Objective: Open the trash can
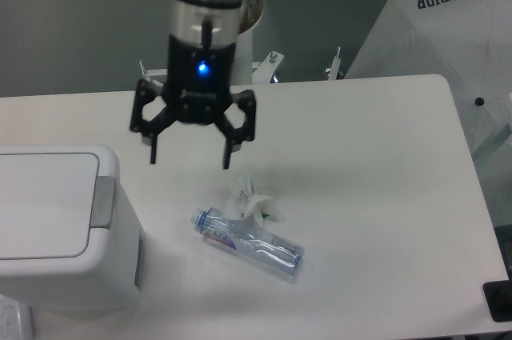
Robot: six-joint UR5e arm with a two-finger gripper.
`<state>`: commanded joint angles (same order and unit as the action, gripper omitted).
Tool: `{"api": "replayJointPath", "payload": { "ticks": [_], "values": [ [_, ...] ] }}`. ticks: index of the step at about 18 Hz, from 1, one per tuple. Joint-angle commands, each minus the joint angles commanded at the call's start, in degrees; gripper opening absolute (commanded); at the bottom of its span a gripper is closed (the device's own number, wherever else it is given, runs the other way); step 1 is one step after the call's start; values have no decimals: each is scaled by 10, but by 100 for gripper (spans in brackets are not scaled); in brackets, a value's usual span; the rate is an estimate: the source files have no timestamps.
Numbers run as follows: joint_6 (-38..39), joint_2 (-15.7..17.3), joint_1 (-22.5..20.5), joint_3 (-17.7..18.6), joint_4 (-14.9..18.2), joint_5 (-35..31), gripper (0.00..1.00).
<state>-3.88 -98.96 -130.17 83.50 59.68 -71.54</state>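
Fixed camera, the only view, looking down on the white table (360, 164)

Gripper (189, 160): fingers spread wide apart, nothing between them, hanging in the air above the table's middle. Blue light glowing on the wrist body.

Trash can (60, 228): at the left edge, partly cut off by the frame. Lid lies flat and closed. Grey push-button strip (102, 201) runs along the rim on the side facing the gripper. Gripper stands near the can but apart from it, up and to the right of the button.

Bottle (248, 242): clear plastic, lying on its side between the can and the table's middle, just below the gripper. A small white crumpled scrap (254, 200) rests at its upper side; I cannot tell what it is.

Risks, as I judge them:
- Button strip is narrow; a spread finger coming down could land on the lid or slip off the rounded rim, and the lid would stay closed
- Pressing off-centre might push the can sideways rather than release the catch
- A low sweep leftward could clip the bottle and roll it

Count: one arm, one gripper, one trash can, one bottle, one scrap, one table
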Motion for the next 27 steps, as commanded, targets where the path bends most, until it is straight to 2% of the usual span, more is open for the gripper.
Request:
{"api": "replayJointPath", "payload": {
  "ticks": [3,9,12,27],
  "values": [
    [24,-13,10,0,0,-1,100],
    [84,-33,25,0,-30,-1,100],
    [92,-42,33,1,-31,-1,100],
    [99,-43,34,12,-33,0,100]
  ]
}}
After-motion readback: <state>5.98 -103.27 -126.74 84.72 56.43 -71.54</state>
